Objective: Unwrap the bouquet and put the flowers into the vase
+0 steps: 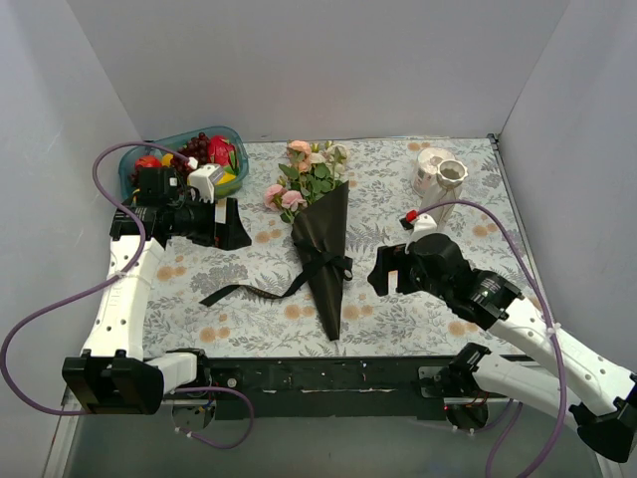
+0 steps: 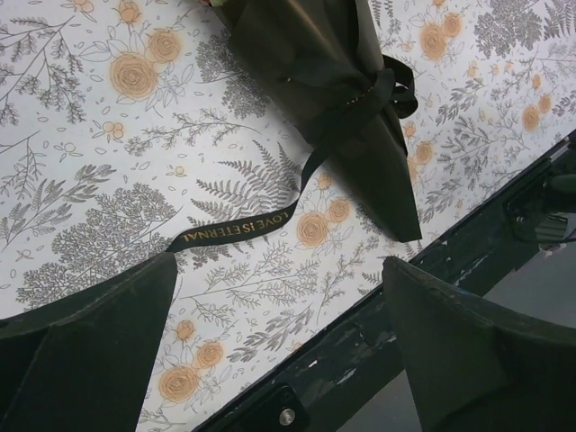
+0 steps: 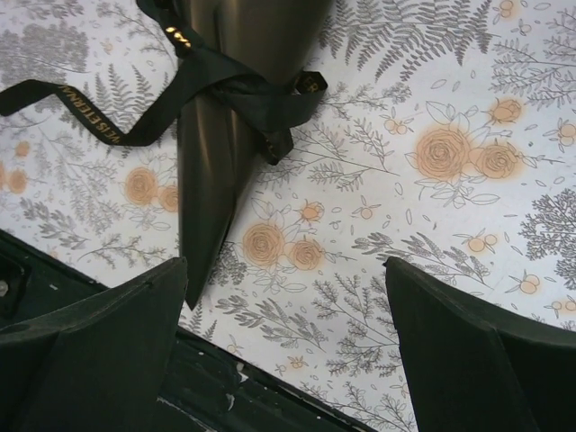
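The bouquet (image 1: pixel 328 244) lies on the flowered tablecloth in the middle, its glossy dark paper cone pointing toward the near edge. The flowers (image 1: pixel 307 174), pink and cream roses with green leaves, stick out of its far end. A black ribbon (image 1: pixel 249 289) is tied round the cone and trails to the left. The white vase (image 1: pixel 439 171) sits at the back right. My left gripper (image 1: pixel 234 227) hovers open left of the cone, with the ribbon (image 2: pixel 238 227) and cone (image 2: pixel 333 81) ahead of it. My right gripper (image 1: pixel 384 271) is open right of the cone (image 3: pixel 220 135), holding nothing.
A teal bowl (image 1: pixel 159 149) of red and yellow fruit stands at the back left, just behind the left arm. White walls enclose the table on three sides. The black front rail (image 1: pixel 328 373) runs along the near edge.
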